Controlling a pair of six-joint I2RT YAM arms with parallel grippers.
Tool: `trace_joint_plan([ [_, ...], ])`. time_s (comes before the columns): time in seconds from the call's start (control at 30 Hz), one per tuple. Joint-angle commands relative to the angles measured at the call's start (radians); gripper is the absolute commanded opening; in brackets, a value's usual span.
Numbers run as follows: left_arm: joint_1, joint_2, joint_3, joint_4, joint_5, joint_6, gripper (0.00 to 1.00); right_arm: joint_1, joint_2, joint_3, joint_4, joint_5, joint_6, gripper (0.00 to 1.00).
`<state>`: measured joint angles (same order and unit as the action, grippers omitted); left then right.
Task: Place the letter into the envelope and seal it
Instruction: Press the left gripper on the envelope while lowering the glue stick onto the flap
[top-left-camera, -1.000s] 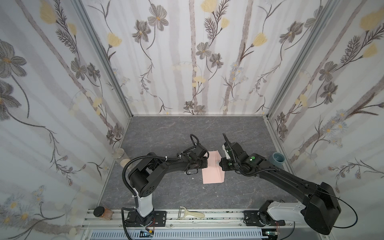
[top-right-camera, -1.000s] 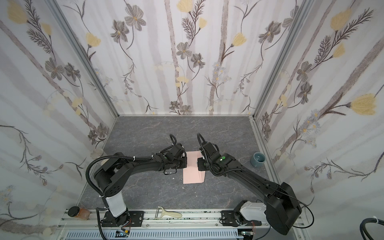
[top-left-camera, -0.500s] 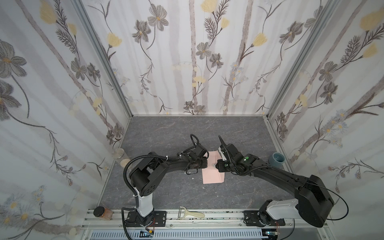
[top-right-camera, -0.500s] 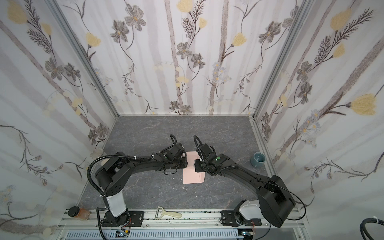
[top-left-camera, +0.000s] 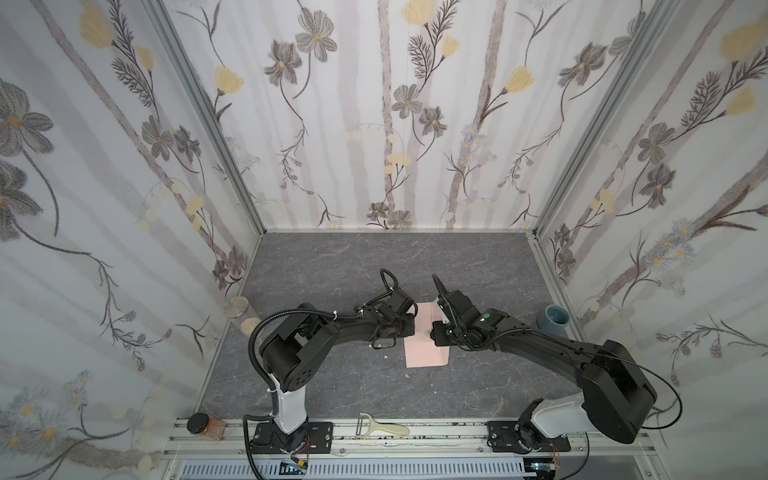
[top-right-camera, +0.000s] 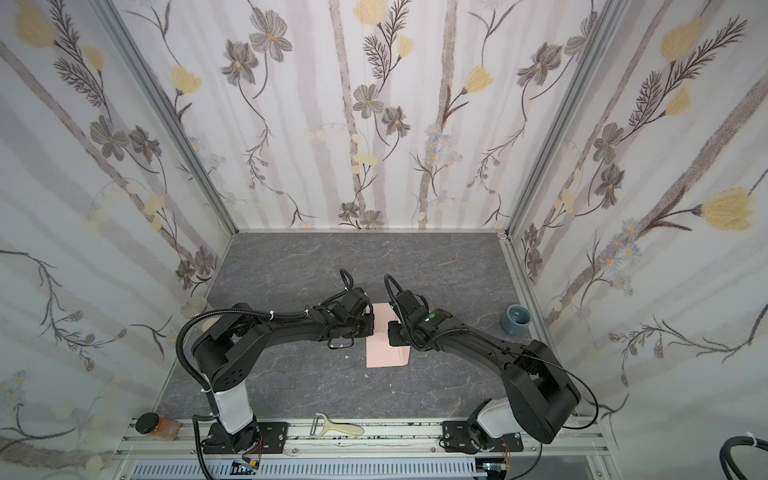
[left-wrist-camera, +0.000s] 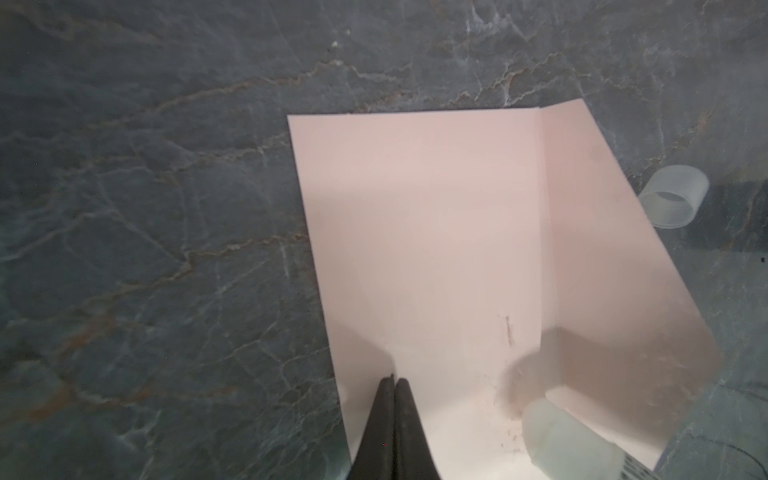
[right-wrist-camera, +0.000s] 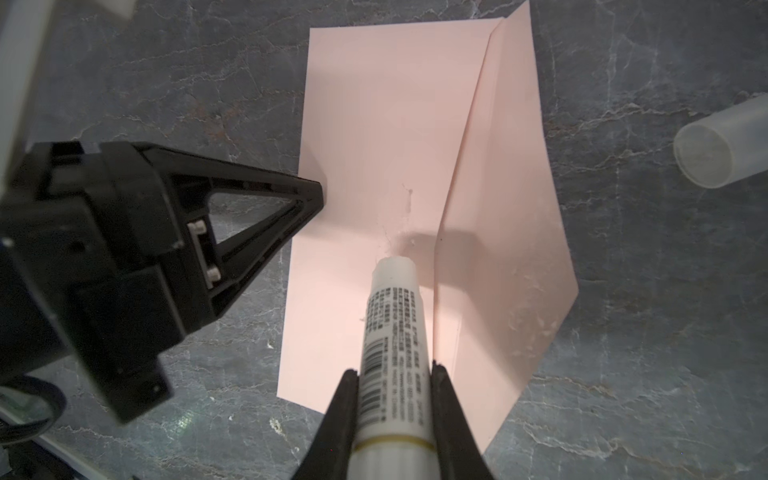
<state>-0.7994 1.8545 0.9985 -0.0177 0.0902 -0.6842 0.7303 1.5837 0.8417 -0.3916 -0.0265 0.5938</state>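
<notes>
The pale pink envelope (top-left-camera: 426, 351) (top-right-camera: 386, 353) lies flat on the grey table with its triangular flap (right-wrist-camera: 511, 249) folded open. My left gripper (left-wrist-camera: 393, 379) (right-wrist-camera: 318, 195) is shut with nothing in it, and its tips press on the envelope's long edge (left-wrist-camera: 424, 232). My right gripper (right-wrist-camera: 395, 370) (top-left-camera: 434, 332) is shut on a white glue stick (right-wrist-camera: 392, 316). The stick's tip is at the envelope body, beside the flap's fold. Pale smears show on the flap. The letter does not show in any view.
The glue stick's clear cap (right-wrist-camera: 719, 145) (left-wrist-camera: 673, 201) lies on the table past the flap. A blue-grey cup (top-left-camera: 552, 318) stands by the right wall and a metal disc (top-left-camera: 235, 307) by the left wall. A peeler (top-left-camera: 382, 426) and a jar (top-left-camera: 203, 426) lie on the front rail.
My right gripper with the glue stick has shifted a little to the left over the envelope. The left arm has stayed in place.
</notes>
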Motion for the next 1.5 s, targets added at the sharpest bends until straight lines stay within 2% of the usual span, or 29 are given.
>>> trace_joint_plan([
  [0.0,0.0,0.008,-0.006,-0.024,-0.001,-0.014,0.0,0.007,0.006,-0.006,0.048,0.03,0.017,0.0],
  [0.4,-0.004,0.011,-0.006,-0.036,0.008,-0.006,0.0,0.014,0.091,0.004,0.081,0.104,0.046,0.0],
  [0.57,-0.007,0.005,-0.001,-0.039,0.002,-0.005,0.0,0.014,0.112,0.012,0.09,0.089,0.049,0.0],
  [0.7,-0.007,-0.008,0.025,-0.062,-0.023,0.006,0.0,0.014,0.074,-0.016,0.089,0.091,0.055,0.0],
  [0.87,-0.006,0.018,0.095,-0.137,-0.087,0.054,0.0,0.014,0.04,-0.04,0.082,0.081,0.068,0.0],
  [1.23,-0.014,0.083,0.124,-0.153,-0.09,0.09,0.0,0.014,0.039,-0.049,0.098,0.068,0.075,0.0],
  [1.47,-0.027,0.087,0.113,-0.151,-0.084,0.101,0.0,0.014,0.094,-0.01,0.118,0.075,0.074,0.0],
])
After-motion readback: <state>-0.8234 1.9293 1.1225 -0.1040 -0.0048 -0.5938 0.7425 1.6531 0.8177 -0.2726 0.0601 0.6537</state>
